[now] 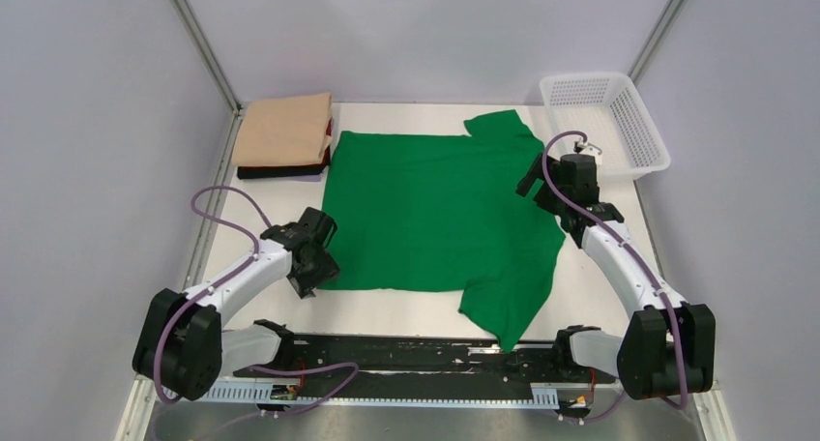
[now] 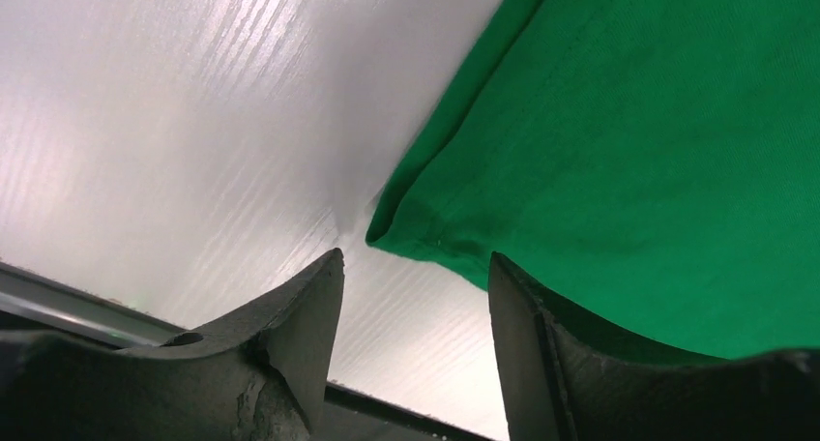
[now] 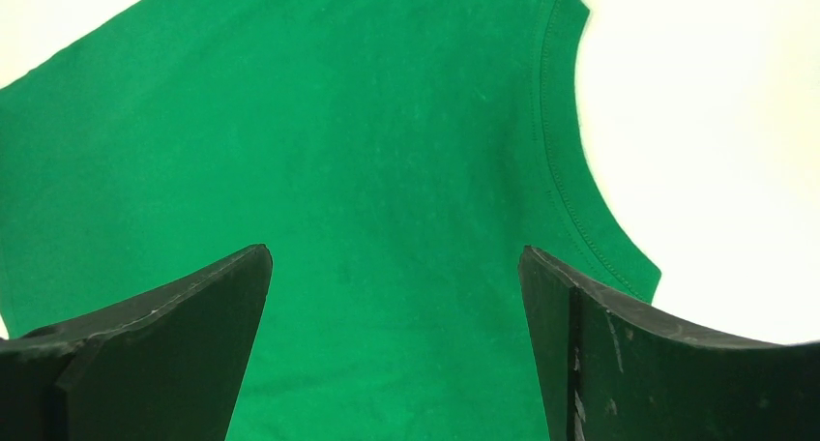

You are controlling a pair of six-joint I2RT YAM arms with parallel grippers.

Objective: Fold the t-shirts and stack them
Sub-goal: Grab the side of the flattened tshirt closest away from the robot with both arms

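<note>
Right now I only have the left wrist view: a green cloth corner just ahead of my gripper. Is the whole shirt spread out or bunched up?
Observer: Spread out. The green shirt lies flat, with its collar toward the right arm's side.
Operator: Where's the other gripper?
Observer: The right gripper hangs open over the shirt, beside the collar.
Operator: Is anything folded already?
Observer: Yes. A folded tan shirt sits on top of a black one at the far left corner.
</note>
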